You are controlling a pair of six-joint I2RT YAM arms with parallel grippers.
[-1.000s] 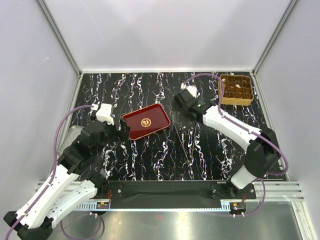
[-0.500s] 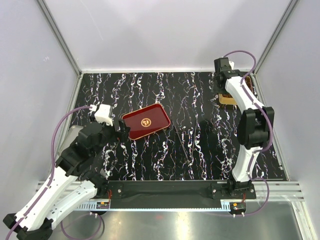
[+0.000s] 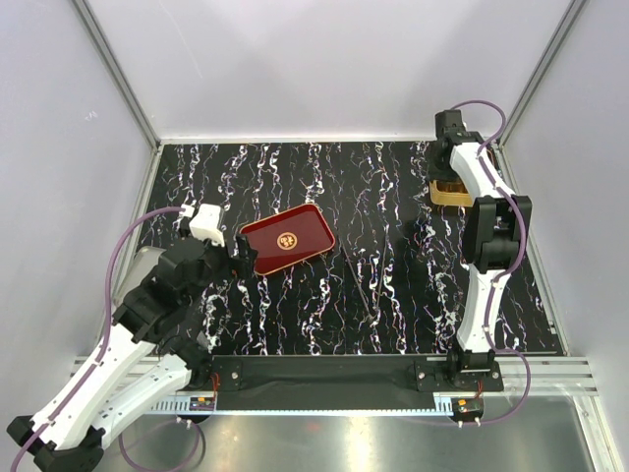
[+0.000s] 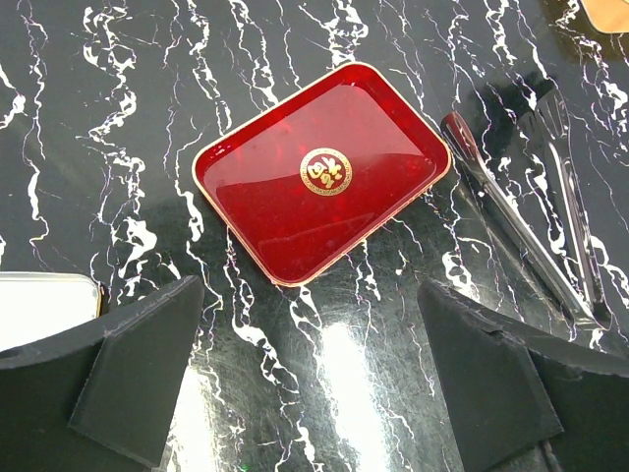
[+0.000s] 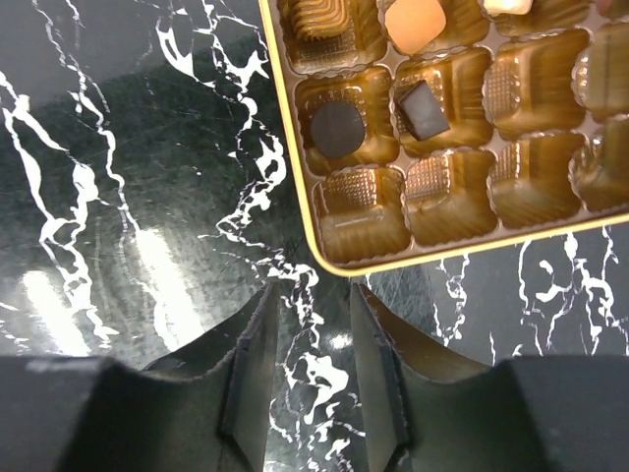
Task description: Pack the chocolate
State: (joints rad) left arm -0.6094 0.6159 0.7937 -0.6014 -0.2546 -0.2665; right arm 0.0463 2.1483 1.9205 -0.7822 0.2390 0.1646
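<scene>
The chocolate lies in a golden compartment box (image 5: 324, 231): a dark round piece (image 5: 337, 130), a dark square piece (image 5: 424, 110) and a tan piece (image 5: 415, 22) show in the right wrist view. My right gripper (image 5: 312, 295) hovers just short of the box's near corner, its jaws narrowed to a small gap with nothing between them. In the top view the right arm (image 3: 488, 197) reaches over the box (image 3: 454, 194) at the far right. My left gripper (image 4: 314, 393) stands wide open and empty beside the red tray (image 4: 275, 211), which holds no chocolate.
Metal tongs (image 4: 521, 236) lie on the black marbled table to the right of the red tray (image 3: 287, 239). A pale flat object (image 4: 44, 305) sits by the left gripper (image 3: 243, 254). Grey walls close in the table at the back and sides.
The right arm has swung from near the red tray to the far right corner over the golden box, and its jaws have narrowed. The left arm has not moved.
</scene>
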